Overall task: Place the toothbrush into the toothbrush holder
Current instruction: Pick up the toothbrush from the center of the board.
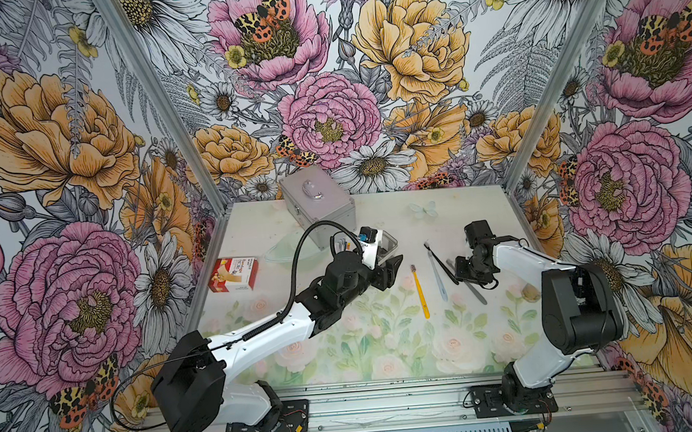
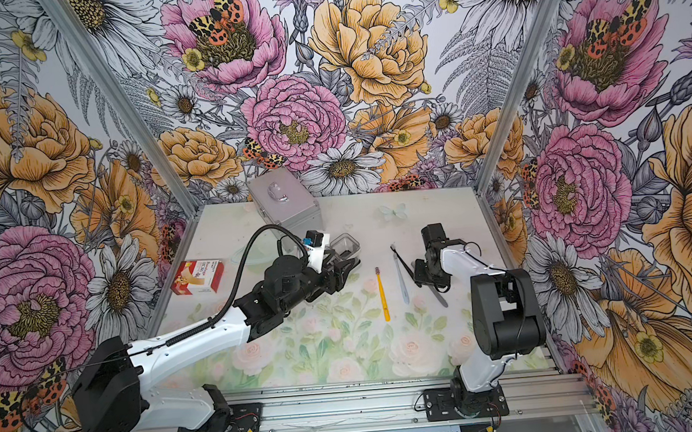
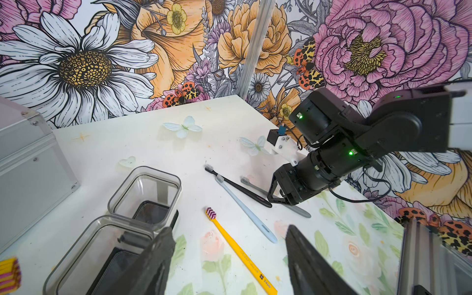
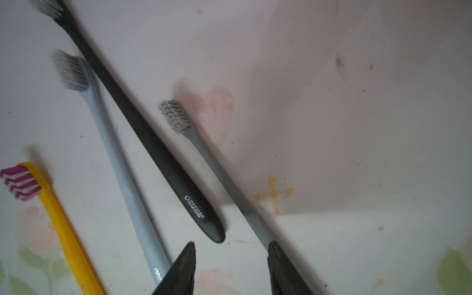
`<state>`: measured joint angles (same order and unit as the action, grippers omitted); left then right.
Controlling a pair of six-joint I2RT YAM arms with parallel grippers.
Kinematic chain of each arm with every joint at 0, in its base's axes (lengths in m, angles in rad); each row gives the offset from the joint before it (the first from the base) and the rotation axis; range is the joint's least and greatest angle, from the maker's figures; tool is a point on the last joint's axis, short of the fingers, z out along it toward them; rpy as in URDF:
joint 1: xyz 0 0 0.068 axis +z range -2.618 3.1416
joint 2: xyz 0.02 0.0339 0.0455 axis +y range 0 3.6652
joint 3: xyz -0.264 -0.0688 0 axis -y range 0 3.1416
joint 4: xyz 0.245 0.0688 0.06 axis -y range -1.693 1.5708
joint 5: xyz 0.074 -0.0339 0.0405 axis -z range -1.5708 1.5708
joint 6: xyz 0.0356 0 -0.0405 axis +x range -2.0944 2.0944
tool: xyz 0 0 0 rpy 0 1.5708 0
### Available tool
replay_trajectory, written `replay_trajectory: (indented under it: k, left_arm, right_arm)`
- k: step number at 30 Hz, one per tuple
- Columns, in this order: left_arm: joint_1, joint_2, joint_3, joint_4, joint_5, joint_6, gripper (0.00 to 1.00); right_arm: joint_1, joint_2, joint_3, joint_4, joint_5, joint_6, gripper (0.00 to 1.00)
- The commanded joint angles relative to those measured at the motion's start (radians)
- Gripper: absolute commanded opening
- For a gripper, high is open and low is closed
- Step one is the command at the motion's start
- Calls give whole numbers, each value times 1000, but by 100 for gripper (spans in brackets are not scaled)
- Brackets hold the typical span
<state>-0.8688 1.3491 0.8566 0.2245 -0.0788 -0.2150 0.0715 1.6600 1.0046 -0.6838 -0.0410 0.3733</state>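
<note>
The left tool (image 3: 228, 228), jaws apart and empty, hovered beside the toothbrush holder with clear square cups (image 3: 158, 171). The right tool (image 4: 231, 243), jaws apart, hung low over the slim grey plastic toothbrush (image 4: 212, 158), which lay flat on the floral counter (image 1: 253, 223).

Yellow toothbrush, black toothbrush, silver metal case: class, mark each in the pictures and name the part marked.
yellow toothbrush (image 1: 420, 292): in a top view, middle of its handle.
black toothbrush (image 3: 238, 186): left wrist view, middle of its handle.
silver metal case (image 2: 289, 206): in a top view, on its lid.
</note>
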Motion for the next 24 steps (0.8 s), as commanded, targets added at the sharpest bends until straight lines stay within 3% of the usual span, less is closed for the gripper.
replay_trajectory:
  k: [1,11,15,18,24]
  left_arm:
    - [11,-40,-8,-4,40,-23,70]
    - [54,-50,-36,33,84,-65,71]
    - [77,-38,-47,64,107,-97,71]
    - [87,-24,-48,73,121,-116,71]
    - [90,-15,-45,72,158,-121,71]
  right_arm:
    - [-1,45,50,-31,81,-27,47]
    - [8,137,103,-107,177,-61,39]
    - [25,139,94,-133,233,-71,25]
    - [28,152,92,-135,191,-84,14]
    - [30,205,99,-133,133,-113,3]
